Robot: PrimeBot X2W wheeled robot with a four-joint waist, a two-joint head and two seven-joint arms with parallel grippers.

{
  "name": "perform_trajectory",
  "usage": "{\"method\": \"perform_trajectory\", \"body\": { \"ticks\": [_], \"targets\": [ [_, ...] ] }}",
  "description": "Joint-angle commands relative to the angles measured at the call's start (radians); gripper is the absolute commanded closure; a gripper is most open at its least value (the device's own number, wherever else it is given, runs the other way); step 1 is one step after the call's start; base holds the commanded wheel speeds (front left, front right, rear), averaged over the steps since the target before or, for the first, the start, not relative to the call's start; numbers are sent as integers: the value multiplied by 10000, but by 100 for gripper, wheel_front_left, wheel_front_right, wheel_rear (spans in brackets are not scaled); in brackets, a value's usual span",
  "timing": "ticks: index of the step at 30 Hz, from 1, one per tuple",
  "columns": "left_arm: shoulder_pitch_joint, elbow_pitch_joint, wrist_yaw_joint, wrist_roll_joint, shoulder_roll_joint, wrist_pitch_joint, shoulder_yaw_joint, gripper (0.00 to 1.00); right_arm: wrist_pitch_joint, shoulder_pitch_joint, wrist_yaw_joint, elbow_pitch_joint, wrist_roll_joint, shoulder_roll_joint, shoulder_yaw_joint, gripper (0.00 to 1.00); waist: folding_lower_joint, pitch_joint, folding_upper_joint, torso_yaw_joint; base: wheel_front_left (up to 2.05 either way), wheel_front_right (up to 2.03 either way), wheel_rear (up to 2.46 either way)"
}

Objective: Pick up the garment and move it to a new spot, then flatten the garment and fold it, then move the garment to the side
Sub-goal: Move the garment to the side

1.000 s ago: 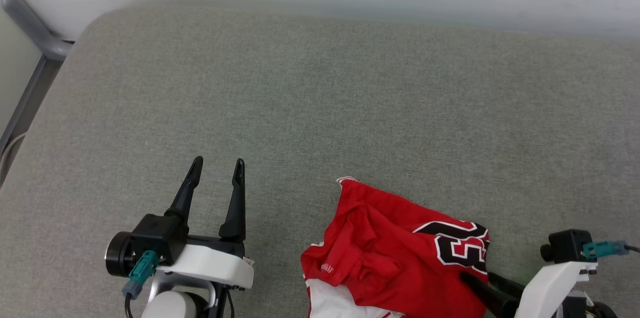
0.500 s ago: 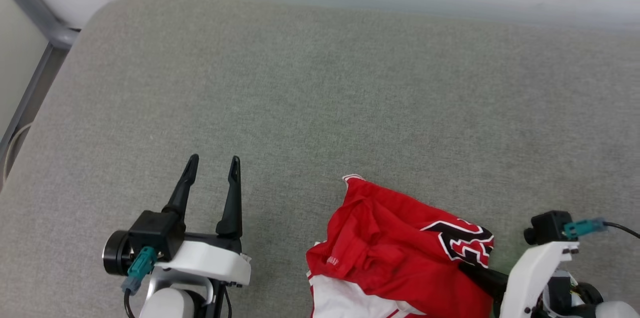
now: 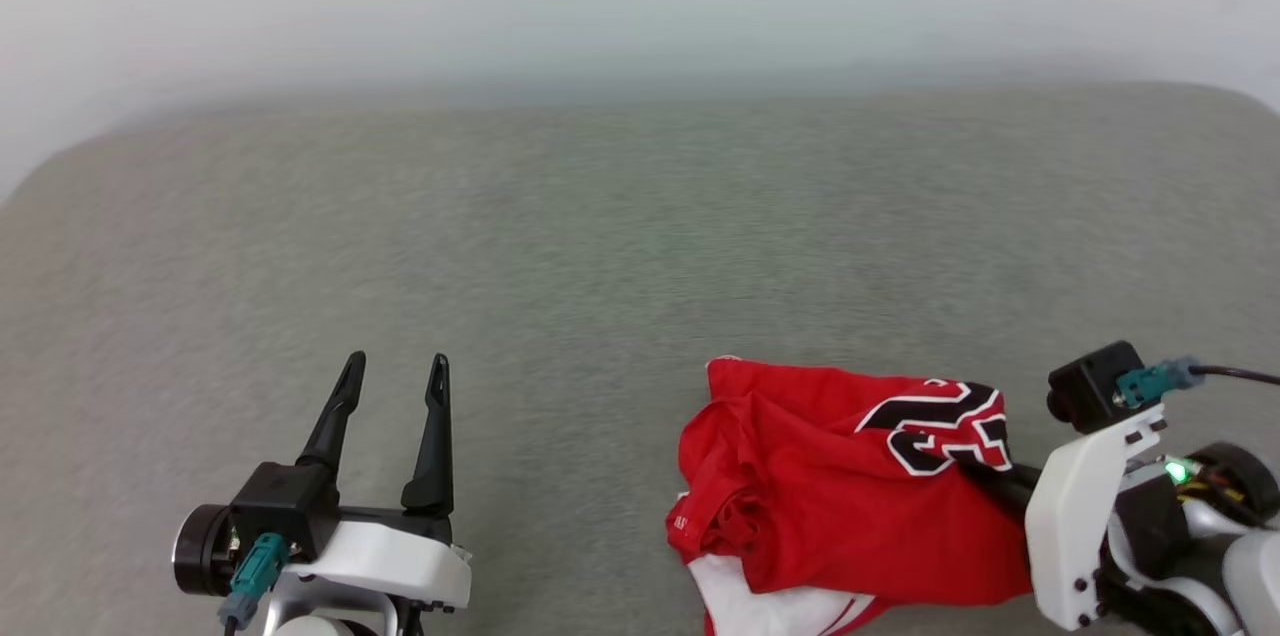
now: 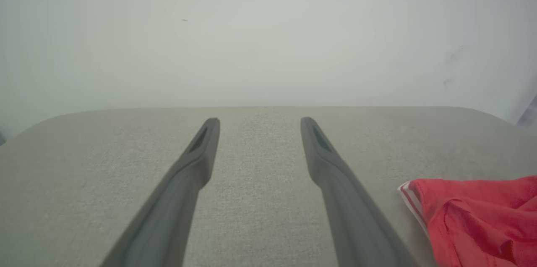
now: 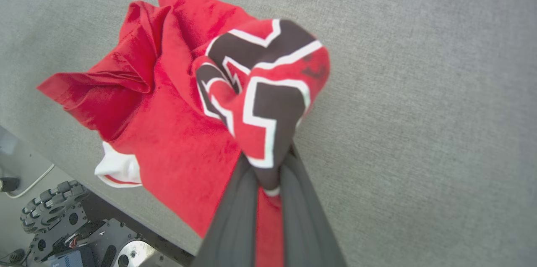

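The left claw [image 3: 397, 361] has its fingers spread apart and holds nothing. The shirt [image 3: 830, 496] lies bunched near the front edge of the grey pad [image 3: 600, 246]. It looks soft, light and floppy. The right claw [image 5: 268, 162] squeezes tight on its numbered fold, a good place to hold.

We see a wide grey fabric-covered table [image 3: 560, 246] with rounded corners. Crumpled on it near the front edge, toward the right side, lies a red jersey-style garment [image 3: 830, 506] with black white-edged lettering; its white sleeve reaches that edge.
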Motion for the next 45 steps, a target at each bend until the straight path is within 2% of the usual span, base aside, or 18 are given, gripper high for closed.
{"method": "perform_trajectory", "body": {
  "ticks": [1, 8, 13, 17, 21, 26, 33, 35, 40, 41, 42, 43, 45],
  "targets": [
    [100, -99, 10, 39, -4, -41, 22, 0, 224, -298, -9, -319, -162, -333, 112, 100, 0, -268, 0, -1151, 0, 0, 0],
    [-189, -375, -41, 146, 21, -32, 70, 0, 849, -1137, -9, -806, -314, -1049, 218, 100, 0, 247, 0, -2852, 0, 0, 0],
    [-556, -626, -102, 322, 216, -31, -10, 0, 632, -1970, -9, -534, -459, -1239, 140, 100, 0, 1025, 0, -3775, 0, 0, 0],
    [-1122, -893, -191, 509, 465, 28, -142, 0, 70, -2816, -10, 36, -585, -1352, -34, 100, 0, 1956, 0, -4181, 0, 0, 0],
    [-1688, -1210, -279, 679, 681, 221, -336, 0, -565, -3460, -10, 762, -697, -1506, -281, 100, 0, 2699, 0, -4261, 0, 0, 0],
    [-2608, -1821, -395, 903, 995, 596, -618, 0, -1656, -4485, -10, 2327, -956, -1642, -885, 100, 0, 3811, 0, -4107, 0, 0, 0],
    [-3724, -2687, -506, 1140, 1405, 1167, -1041, 0, -3255, -5895, -12, 4815, -1553, -1874, -2510, 100, 0, 5248, 0, -3574, 0, 0, 0],
    [-3823, -2763, -519, 1169, 1457, 1219, -1085, 0, -3436, -6014, -10, 5150, -1656, -1855, -2732, 100, 0, 5381, 0, -3513, 0, 0, 0],
    [-4097, -2929, -552, 1158, 1548, 1311, -1272, 0, -4674, -6513, -10, 6560, -2050, -1583, -3932, 100, 0, 5782, 0, -3230, 0, 0, 0],
    [-4104, -2922, -548, 1146, 1550, 1305, -1283, 0, -4994, -6560, -10, 6820, -2131, -1493, -4079, 84, 0, 5810, 0, -3201, 0, 0, 0],
    [-4102, -2901, -537, 1123, 1545, 1296, -1287, 0, -5305, -6582, -10, 7082, -2236, -1419, -4208, 52, 0, 5833, 0, -3173, 0, 0, 0],
    [-4090, -2874, -525, 1103, 1547, 1275, -1287, 0, -5720, -6638, -10, 7280, -2415, -1405, -4348, 0, 0, 5835, 0, -3153, 0, 0, 0],
    [-4029, -2812, -489, 1082, 1549, 1220, -1295, 0, -6321, -6687, -10, 7727, -2740, -1306, -4598, 0, 0, 5785, 0, -3130, 0, 0, 0]
  ]
}}
